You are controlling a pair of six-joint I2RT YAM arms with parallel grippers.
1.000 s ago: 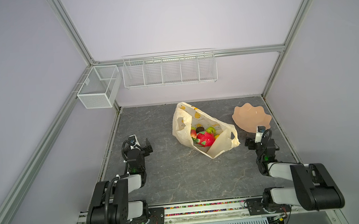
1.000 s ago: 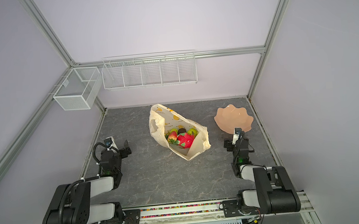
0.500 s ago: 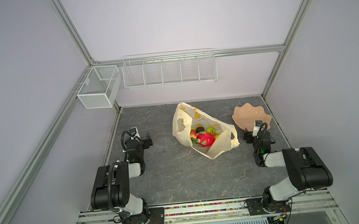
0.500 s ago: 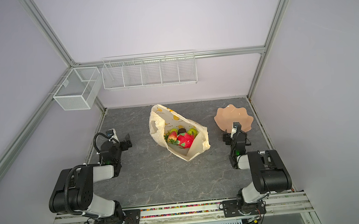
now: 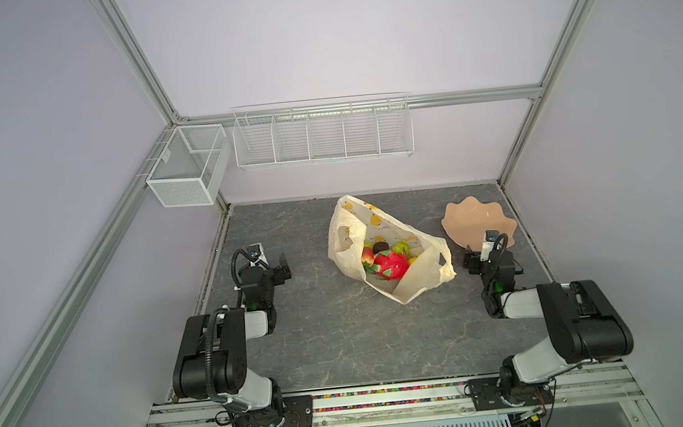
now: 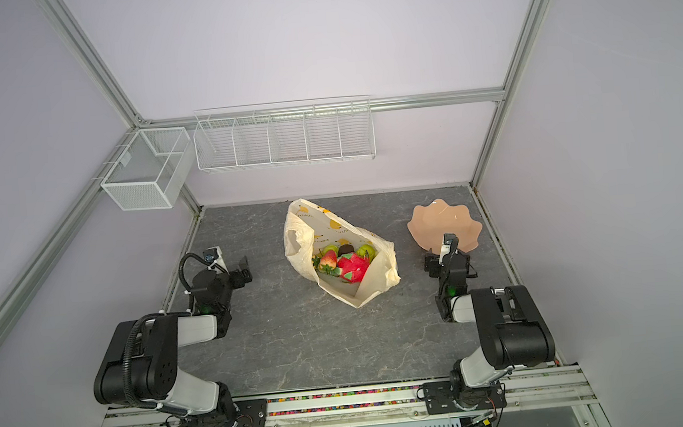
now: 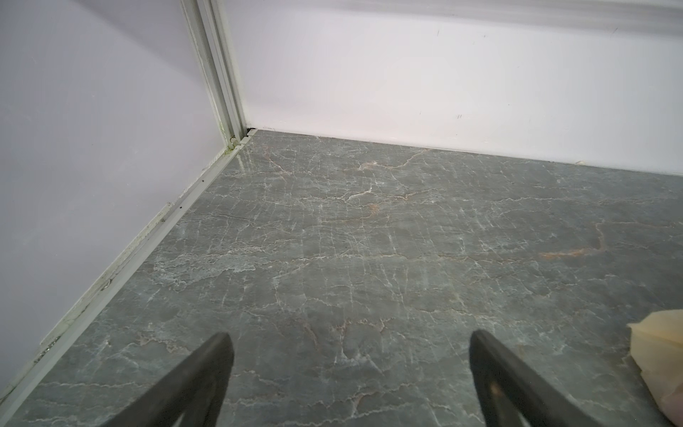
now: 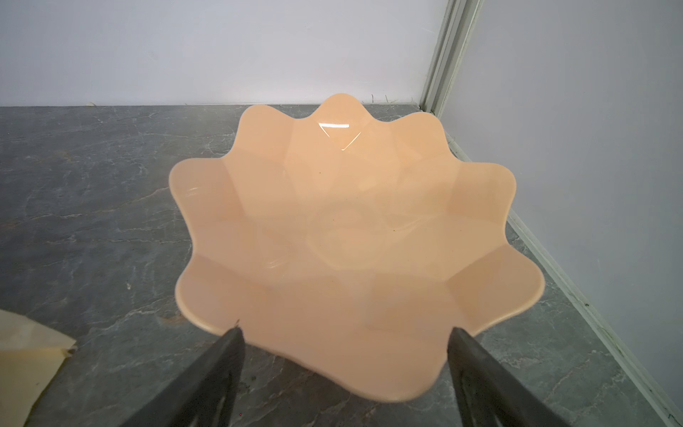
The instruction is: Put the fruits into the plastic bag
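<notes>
Bag lies at the centre of the worktop, a little toward 12 o'clock, with its mouth gaping. Inside it, in both top views, are the fruits: a dragon fruit foremost, a strawberry touching it on the 9 o'clock side, a dark ball and a green fruit behind, and a yellow piece at 3 o'clock, partly hidden by the bag wall. Bowl stands at 2 o'clock on the worktop, well apart from the bag. A mesh box hangs on the frame at 10 o'clock and a wire rack on the back wall at 12 o'clock. Left gripper is at 9 o'clock, released, jaws wide over bare worktop, grasping nothing. Right gripper is at 3 o'clock, released, jaws wide at the bowl's near rim and grasping nothing; whether they touch the rim cannot be told. View differences: the fruits show only in the top views. The left wrist view gives the far corner post and only a corner of the bag at the frame edge. The right wrist view gives the bowl's whole glossy inner surface and a corner of the bag, detail too small to read from above.
</notes>
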